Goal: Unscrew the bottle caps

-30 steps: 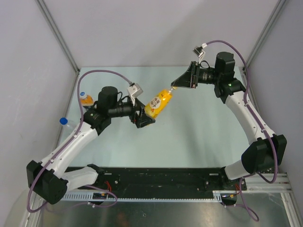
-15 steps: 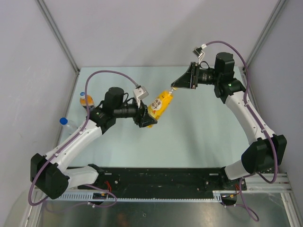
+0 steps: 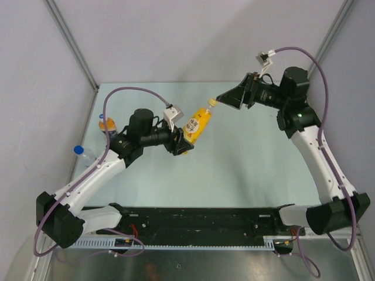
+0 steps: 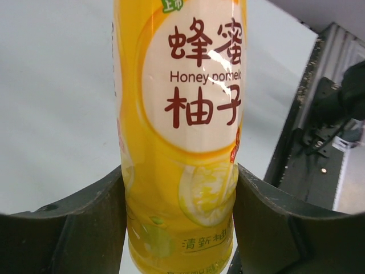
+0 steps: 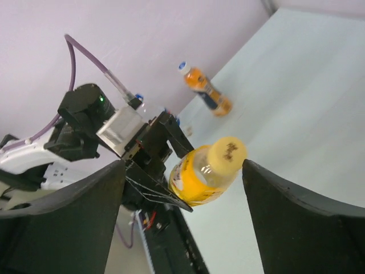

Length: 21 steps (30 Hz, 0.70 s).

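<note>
From above, the tall yellow bottle [image 3: 197,124] is held tilted over the table [image 3: 246,170] by the left gripper [image 3: 180,144]. Its yellow cap [image 3: 212,103] is pointed at the right gripper [image 3: 220,100]. A short orange bottle [image 3: 106,124] and a clear bottle [image 3: 82,153] are stood at the far left. At the left wrist, a printed yellow wrap is seen on the bottle, and the fingers [image 4: 74,228] are closed on it. At the right wrist, the jaws are spread wide and the cap is touched by neither.

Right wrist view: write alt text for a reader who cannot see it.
A yellow bottle with its yellow cap on points toward the camera, held near its base by the left arm's fingers and framed by the right arm's fingers, open and clear of it. Behind, a short orange bottle stands on the pale table.
</note>
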Motion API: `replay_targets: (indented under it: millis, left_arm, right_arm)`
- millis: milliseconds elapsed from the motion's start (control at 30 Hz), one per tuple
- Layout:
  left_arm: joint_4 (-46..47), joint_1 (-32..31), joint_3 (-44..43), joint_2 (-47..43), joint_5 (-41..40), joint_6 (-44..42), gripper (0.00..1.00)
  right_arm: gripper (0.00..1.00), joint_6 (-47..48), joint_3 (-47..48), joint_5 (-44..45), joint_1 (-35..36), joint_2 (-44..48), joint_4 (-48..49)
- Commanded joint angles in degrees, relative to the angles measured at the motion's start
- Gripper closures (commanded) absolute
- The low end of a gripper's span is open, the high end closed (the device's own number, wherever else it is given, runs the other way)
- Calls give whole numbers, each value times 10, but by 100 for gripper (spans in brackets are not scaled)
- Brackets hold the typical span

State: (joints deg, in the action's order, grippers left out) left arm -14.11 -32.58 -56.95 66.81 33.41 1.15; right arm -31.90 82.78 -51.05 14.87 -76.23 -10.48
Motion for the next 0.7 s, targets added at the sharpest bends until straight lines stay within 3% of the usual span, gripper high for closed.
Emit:
replay_targets:
  millis: [0, 100, 367, 667]
  left_arm:
    - [-7, -5, -9, -34, -83, 7, 70]
    - [-11, -14, -10, -49, -125, 7, 71]
    - [-28, -70, -22, -83, -292, 3, 72]
    - [-46, -209, -52, -77, -600, -24, 78]
  right_arm:
    - [8, 28, 9, 109, 11, 69, 6]
    - [2, 48, 9, 182, 26, 94, -17]
    - [1, 39, 9, 324, 73, 118, -54]
    - [1, -27, 12, 372, 129, 90, -37]
